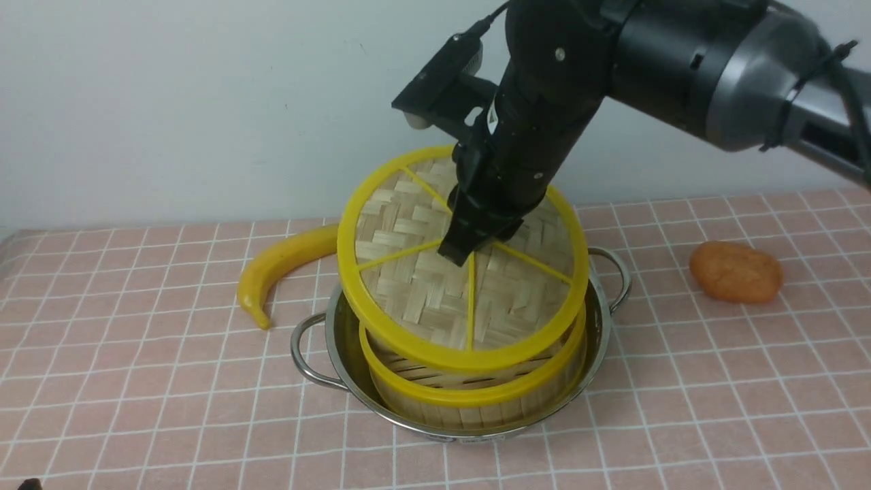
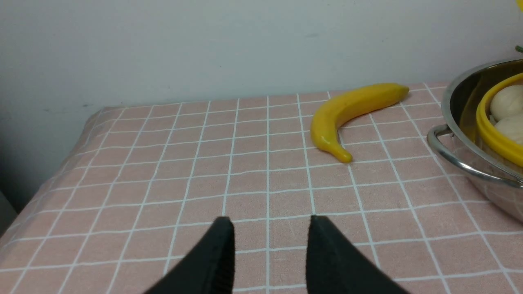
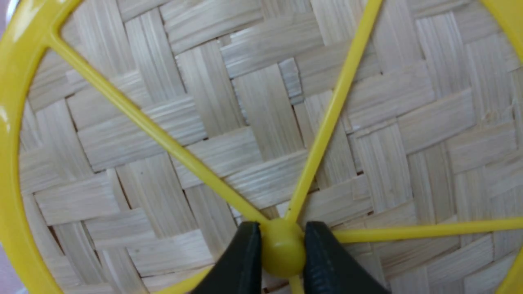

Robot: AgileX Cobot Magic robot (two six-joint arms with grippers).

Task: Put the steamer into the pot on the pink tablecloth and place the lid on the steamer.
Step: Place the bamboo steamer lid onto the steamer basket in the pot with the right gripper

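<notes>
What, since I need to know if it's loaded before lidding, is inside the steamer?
Two pale, bun-like rounds show inside the steamer in the left wrist view. The rest is out of frame there, and the tilted lid covers it in the front view.

Looks like mirror-bright polished steel on the pot (image 1: 342, 340), with smooth wire handles. Pale, dry, matt bamboo strips woven across the lid (image 1: 422, 272), fibrous in grain, with glossy yellow plastic for its rim, spokes and hub. Same matt bamboo slats and shiny yellow plastic rims on the steamer (image 1: 476, 401). Soft matt cloth, faintly creased, for the pink tablecloth (image 1: 136, 340). Smooth waxy gloss on the banana (image 1: 279, 262). Dull, rough skin on the orange lump (image 1: 736, 272). Matt black plastic on the right gripper (image 1: 463, 245).
</notes>
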